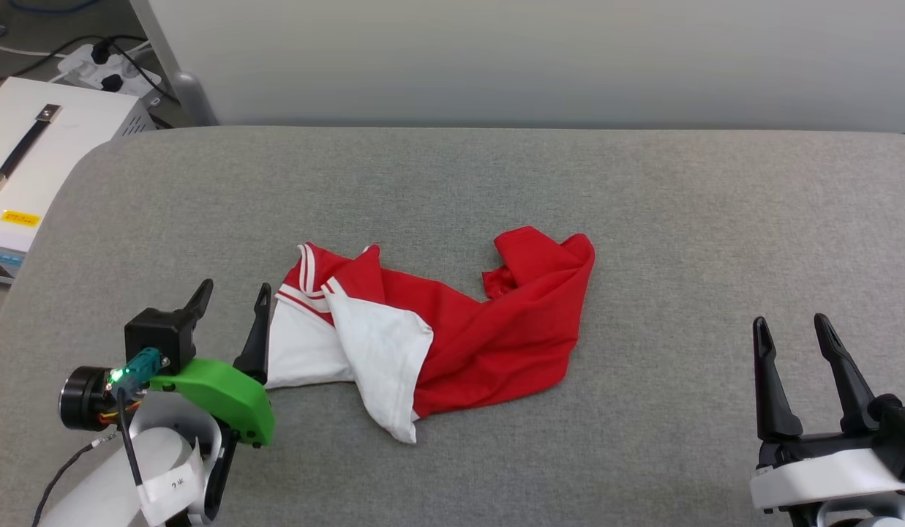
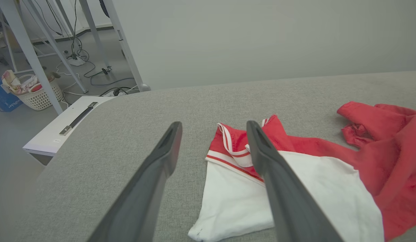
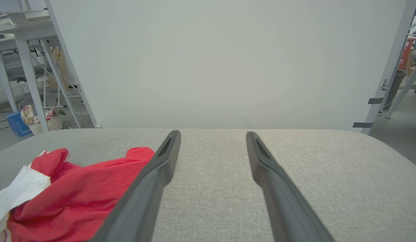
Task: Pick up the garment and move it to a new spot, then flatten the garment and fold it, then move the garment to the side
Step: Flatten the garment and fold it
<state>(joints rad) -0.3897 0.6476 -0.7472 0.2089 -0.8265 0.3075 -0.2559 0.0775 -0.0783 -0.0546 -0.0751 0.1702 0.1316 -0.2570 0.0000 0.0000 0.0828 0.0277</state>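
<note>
- A crumpled red jersey garment [image 1: 496, 329] with white short sleeves and red-white striped trim lies on the grey fabric-covered bench [image 1: 642, 190], around its middle and reaching toward the left edge.
- The garment's white sleeves [image 1: 379, 337] and striped trim [image 1: 306, 282] lie at its left end; a bunched red fold rises at the right end.
- The left gripper [image 1: 233, 288] is released, its two long dark fingers spread apart and holding nothing. One finger is just beside the garment's white left end; it does not touch the cloth.
- The right gripper [image 1: 790, 320] is also released and empty, over bare bench toward the right edge, well apart from the garment.
- A white box with a black strap handle [image 1: 35, 146] stands off the bench's far left corner.
</note>
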